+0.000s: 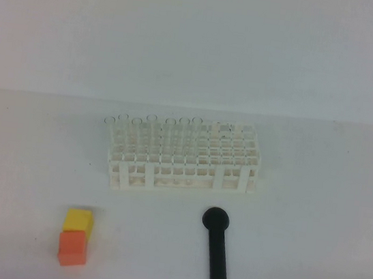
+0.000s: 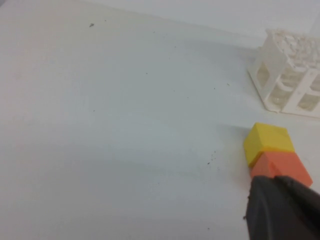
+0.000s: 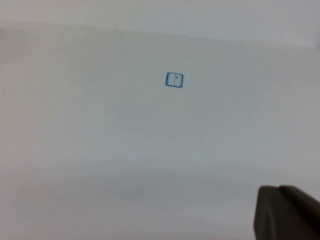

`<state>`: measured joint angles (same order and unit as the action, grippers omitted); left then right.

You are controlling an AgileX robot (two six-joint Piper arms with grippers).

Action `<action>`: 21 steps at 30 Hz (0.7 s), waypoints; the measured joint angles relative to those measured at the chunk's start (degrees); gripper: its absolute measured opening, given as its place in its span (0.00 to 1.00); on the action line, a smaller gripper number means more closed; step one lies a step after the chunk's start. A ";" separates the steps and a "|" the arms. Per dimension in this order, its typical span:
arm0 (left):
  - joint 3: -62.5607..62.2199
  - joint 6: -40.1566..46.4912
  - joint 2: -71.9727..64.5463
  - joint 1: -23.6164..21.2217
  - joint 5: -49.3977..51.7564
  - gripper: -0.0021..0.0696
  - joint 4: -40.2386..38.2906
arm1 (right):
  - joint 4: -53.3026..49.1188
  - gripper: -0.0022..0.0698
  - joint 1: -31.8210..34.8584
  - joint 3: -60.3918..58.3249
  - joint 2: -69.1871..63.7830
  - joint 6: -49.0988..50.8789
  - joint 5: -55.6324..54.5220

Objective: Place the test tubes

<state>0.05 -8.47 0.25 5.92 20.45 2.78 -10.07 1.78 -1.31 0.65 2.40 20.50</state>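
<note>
A white test tube rack (image 1: 184,158) stands in the middle of the table. Several clear test tubes (image 1: 152,129) stand upright in its left and back holes. Neither arm shows in the high view. In the left wrist view my left gripper (image 2: 272,181) is low over the table with its dark fingers pressed together and nothing between them. It sits just in front of the orange block (image 2: 281,167), and the rack's end (image 2: 292,75) is further off. My right gripper (image 3: 278,190) is also shut and empty, over bare table far from the rack.
A yellow block (image 1: 78,219) touches an orange block (image 1: 72,247) at the front left. A black round-headed tool (image 1: 216,250) lies in front of the rack. A small blue square mark (image 3: 174,80) is drawn on the table at the right edge.
</note>
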 joint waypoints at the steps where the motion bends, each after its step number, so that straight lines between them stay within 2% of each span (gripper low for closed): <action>1: 0.00 -1.35 0.00 -0.14 0.00 0.03 0.00 | 0.00 0.03 0.00 0.00 0.00 0.00 0.00; 21: 0.00 -2.31 0.00 -1.20 0.00 0.03 -0.13 | -0.09 0.03 0.00 0.00 0.00 0.00 0.00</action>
<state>0.05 -10.78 0.25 4.72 20.45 2.65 -10.16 1.78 -1.31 0.65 2.40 20.50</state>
